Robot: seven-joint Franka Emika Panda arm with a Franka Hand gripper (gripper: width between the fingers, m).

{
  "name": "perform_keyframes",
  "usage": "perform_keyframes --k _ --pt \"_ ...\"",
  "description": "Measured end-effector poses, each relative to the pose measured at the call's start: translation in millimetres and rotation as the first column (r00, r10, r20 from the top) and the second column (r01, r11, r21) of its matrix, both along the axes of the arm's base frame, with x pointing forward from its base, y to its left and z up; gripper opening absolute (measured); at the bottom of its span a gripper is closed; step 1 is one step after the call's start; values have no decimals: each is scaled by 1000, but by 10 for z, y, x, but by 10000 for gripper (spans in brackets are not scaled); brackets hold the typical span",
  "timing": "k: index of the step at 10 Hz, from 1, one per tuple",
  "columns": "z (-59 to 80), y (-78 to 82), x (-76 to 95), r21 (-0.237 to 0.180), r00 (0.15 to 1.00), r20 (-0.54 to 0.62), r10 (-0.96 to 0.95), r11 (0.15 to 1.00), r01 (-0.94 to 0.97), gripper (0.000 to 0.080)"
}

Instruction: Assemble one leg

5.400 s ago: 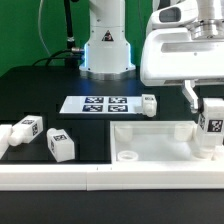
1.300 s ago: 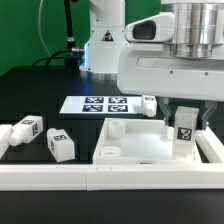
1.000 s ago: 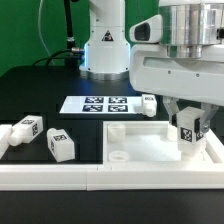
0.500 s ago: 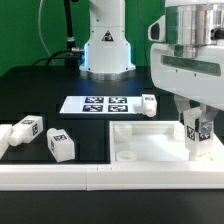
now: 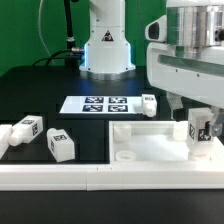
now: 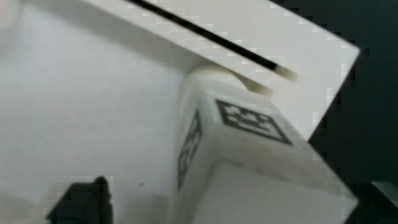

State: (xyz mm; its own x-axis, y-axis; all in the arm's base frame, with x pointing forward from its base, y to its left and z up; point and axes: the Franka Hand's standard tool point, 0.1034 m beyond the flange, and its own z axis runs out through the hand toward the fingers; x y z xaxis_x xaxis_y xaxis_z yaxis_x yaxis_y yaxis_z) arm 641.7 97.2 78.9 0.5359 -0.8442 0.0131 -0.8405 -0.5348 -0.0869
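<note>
A white leg (image 5: 200,132) with a tag on its face stands upright in the white tabletop panel (image 5: 150,142), at the panel's corner on the exterior view's right. My gripper (image 5: 200,120) hangs over that leg with a finger on each side. In the wrist view the leg (image 6: 249,160) fills the space between the fingers. One dark fingertip (image 6: 80,200) stands apart from the leg's side, so the gripper (image 6: 231,200) looks open. Two more legs (image 5: 22,130) (image 5: 60,146) lie at the exterior view's left. Another leg (image 5: 148,103) lies behind the panel.
The marker board (image 5: 100,104) lies flat on the black table behind the panel. The robot's base (image 5: 105,50) stands at the back. A white rail (image 5: 60,178) runs along the table's front edge. The panel has a round hole (image 5: 127,157) near its front.
The hand has turned about the leg and shifted toward the exterior view's right. The panel slid the same way. The fingers now stand a little apart from the leg.
</note>
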Motion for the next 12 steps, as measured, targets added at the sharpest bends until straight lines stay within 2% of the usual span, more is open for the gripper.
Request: perform_keyframes --k 2,4,5,7,9,10,11,12 --pt "29 15 -6 -26 965 -3 263 964 -263 648" --pt "31 0 -6 -36 935 2 355 934 -355 649" --pt "30 -8 -3 -54 888 -6 459 887 -459 649" --pt "85 110 77 -109 735 -50 676 728 -677 649" --pt "74 71 74 -109 731 -53 680 724 -681 649" --pt "74 71 74 -109 731 -53 680 724 -681 492" --pt "74 71 74 -108 745 -52 665 738 -666 492" --pt "74 70 74 -108 745 -52 665 738 -666 355"
